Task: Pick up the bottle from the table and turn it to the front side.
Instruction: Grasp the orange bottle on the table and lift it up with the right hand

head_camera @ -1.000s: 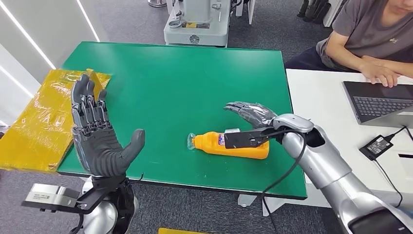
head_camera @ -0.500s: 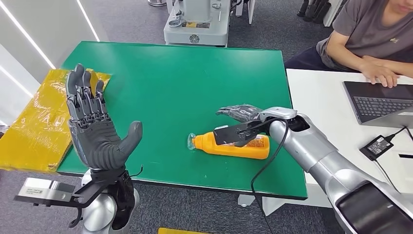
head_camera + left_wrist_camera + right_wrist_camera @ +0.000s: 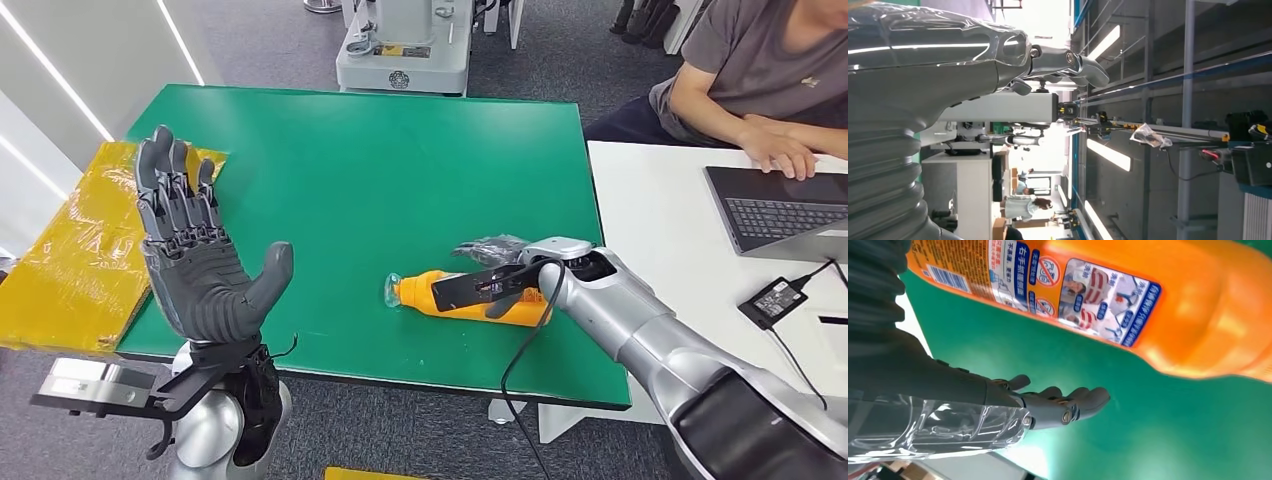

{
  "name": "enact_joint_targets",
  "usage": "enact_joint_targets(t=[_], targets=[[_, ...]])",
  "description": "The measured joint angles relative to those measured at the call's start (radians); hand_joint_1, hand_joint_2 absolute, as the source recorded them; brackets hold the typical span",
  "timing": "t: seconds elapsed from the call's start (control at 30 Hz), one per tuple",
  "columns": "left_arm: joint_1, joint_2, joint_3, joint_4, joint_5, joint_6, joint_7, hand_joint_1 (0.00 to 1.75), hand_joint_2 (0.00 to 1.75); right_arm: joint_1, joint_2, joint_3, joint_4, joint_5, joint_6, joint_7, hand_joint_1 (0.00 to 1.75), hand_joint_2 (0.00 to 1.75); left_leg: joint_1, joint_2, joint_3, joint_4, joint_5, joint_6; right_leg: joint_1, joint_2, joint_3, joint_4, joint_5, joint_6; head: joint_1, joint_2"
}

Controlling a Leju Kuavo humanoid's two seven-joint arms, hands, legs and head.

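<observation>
one orange bottle [image 3: 470, 297], one green table [image 3: 350, 170], one laptop [image 3: 780, 210], two robot hands [image 3: 205, 280]

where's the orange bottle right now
In the head view the orange bottle lies on its side near the green table's front edge, beside the right hand.

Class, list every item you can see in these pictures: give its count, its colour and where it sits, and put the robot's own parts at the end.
bottle: one, orange, lying on its side near the table's front right
table: one, green, centre
sheet: one, yellow, left of the green table
white desk: one, right
laptop: one, grey, on the white desk
adapter: one, black, on the white desk
person: one, seated at the far right
left hand: grey, raised, fingers apart
right hand: grey, beside the bottle
</observation>
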Motion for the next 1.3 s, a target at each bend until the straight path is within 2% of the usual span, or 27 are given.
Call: enact_joint_targets(t=[0.37, 1.0, 1.07, 1.13, 1.2, 1.3], targets=[[0.006, 0.0, 0.0, 0.0, -0.001, 0.003, 0.005, 0.0, 1.75, 0.027, 0.002, 0.044, 0.044, 0.027, -0.065, 0.138, 0.0, 1.75, 0.0, 0.0, 0.0, 0.0, 0.0, 0.0, 0.0, 0.0, 0.0, 0.0, 0.0, 0.0, 0.0, 0.0], [0.006, 0.0, -0.005, 0.0, 0.013, 0.004, 0.018, 0.0, 1.75, 0.06, -0.002, 0.053, 0.07, 0.009, -0.076, 0.169, 0.02, 1.75, 0.0, 0.0, 0.0, 0.0, 0.0, 0.0, 0.0, 0.0, 0.0, 0.0, 0.0, 0.0, 0.0, 0.0], [0.006, 0.0, -0.006, 0.0, 0.014, 0.004, 0.018, 0.0, 1.75, 0.063, -0.002, 0.053, 0.07, 0.012, -0.086, 0.17, 0.72, 1.75, 0.0, 0.0, 0.0, 0.0, 0.0, 0.0, 0.0, 0.0, 0.0, 0.0, 0.0, 0.0, 0.0, 0.0], [0.006, 0.0, -0.006, 0.0, 0.015, 0.005, 0.018, 0.0, 1.75, 0.066, -0.002, 0.053, 0.07, 0.017, -0.102, 0.167, 1.56, 1.75, 0.0, 0.0, 0.0, 0.0, 0.0, 0.0, 0.0, 0.0, 0.0, 0.0, 0.0, 0.0, 0.0, 0.0], [0.007, 0.0, -0.007, 0.0, 0.015, 0.006, 0.019, 0.0, 1.75, 0.07, -0.002, 0.054, 0.07, 0.023, -0.12, 0.161, 1.7, 1.75, 0.0, 0.0, 0.0, 0.0, 0.0, 0.0, 0.0, 0.0, 0.0, 0.0, 0.0, 0.0, 0.0, 0.0], [0.01, 0.0, -0.007, 0.0, 0.016, 0.01, 0.019, 0.0, 1.75, 0.071, -0.002, 0.054, 0.07, 0.029, -0.139, 0.152, 1.73, 1.75, 0.0, 0.0, 0.0, 0.0, 0.0, 0.0, 0.0, 0.0, 0.0, 0.0, 0.0, 0.0, 0.0, 0.0]])
